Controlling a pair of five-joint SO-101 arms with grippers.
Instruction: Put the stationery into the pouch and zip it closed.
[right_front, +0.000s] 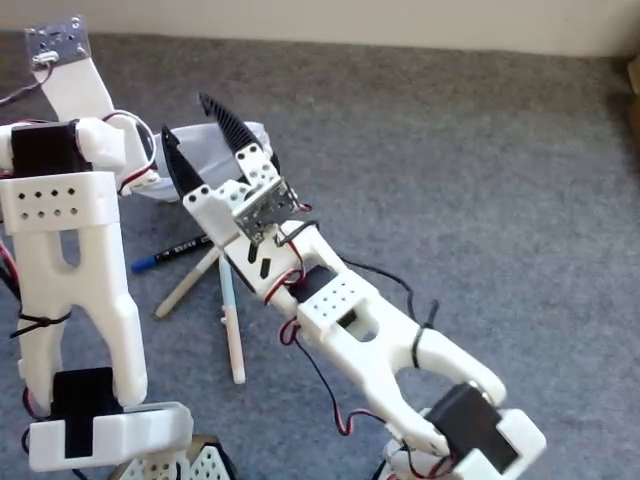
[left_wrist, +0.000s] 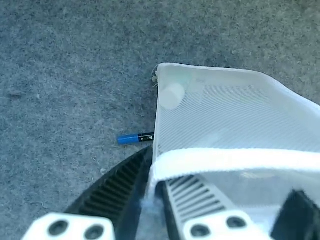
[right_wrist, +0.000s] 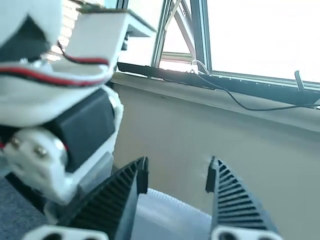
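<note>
The left tool (left_wrist: 157, 172) is clamped on the white rim of the translucent white mesh pouch (left_wrist: 225, 112), which sits at the far left of the grey desk (right_front: 480, 150). The right tool (right_front: 187, 118) is partly open over the pouch. A blue-capped black pen (right_front: 172, 251), a blue-tipped cream pen (right_front: 233, 340) and a plain cream pen (right_front: 186, 287) lie nearby on the desk.

No text, label, number or sign is legible in any of the three views. The black pen (right_front: 178, 249) with a blue cap bears a short run of pale print along its barrel (too small and blurred to be made out).
</note>
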